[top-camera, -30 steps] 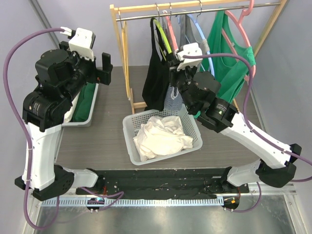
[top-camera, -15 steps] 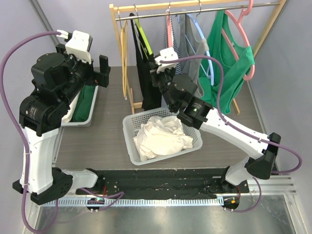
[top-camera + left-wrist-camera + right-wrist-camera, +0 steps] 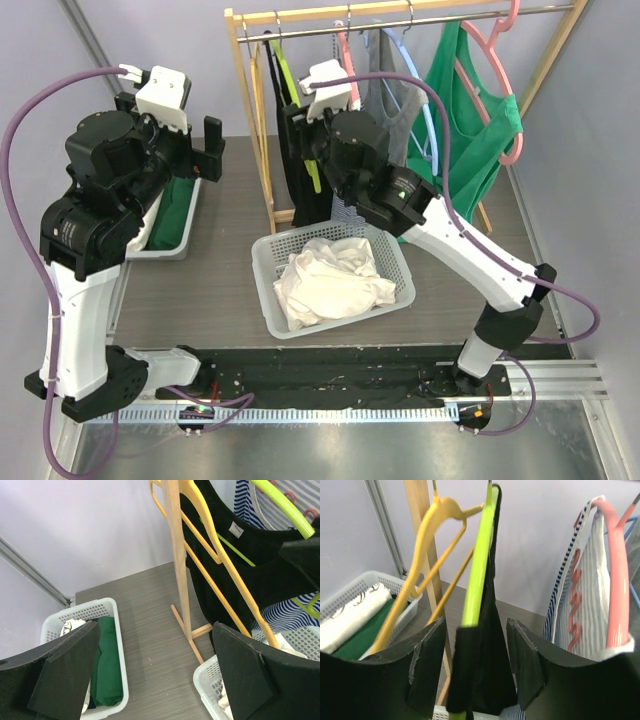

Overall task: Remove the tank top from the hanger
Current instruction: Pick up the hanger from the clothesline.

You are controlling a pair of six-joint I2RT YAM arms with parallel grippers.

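Observation:
A black tank top (image 3: 300, 175) hangs on a lime-green hanger (image 3: 288, 65) from the rail, left of the other clothes. My right gripper (image 3: 298, 125) is raised against its upper part. In the right wrist view the right gripper (image 3: 476, 624) is open. The lime-green hanger (image 3: 477, 570) and the black tank top (image 3: 490, 650) pass between the fingers, and neither pad touches them. My left gripper (image 3: 210, 140) is held high at the left, apart from the rack. It is open and empty (image 3: 157, 630), looking past the black tank top (image 3: 250, 565).
An empty yellow hanger (image 3: 215, 545) hangs by the wooden rack post (image 3: 255, 110). A striped top on a pink hanger (image 3: 617, 580) and a green tank top (image 3: 470, 130) hang further right. A white basket (image 3: 270, 250) of white cloth stands below, and another basket (image 3: 107, 610) holds green cloth at the left.
My right arm swung left along the rail, and the black tank top and its hanger went with it. Its jaws, shut on the fabric before, now stand apart. The left arm stayed still.

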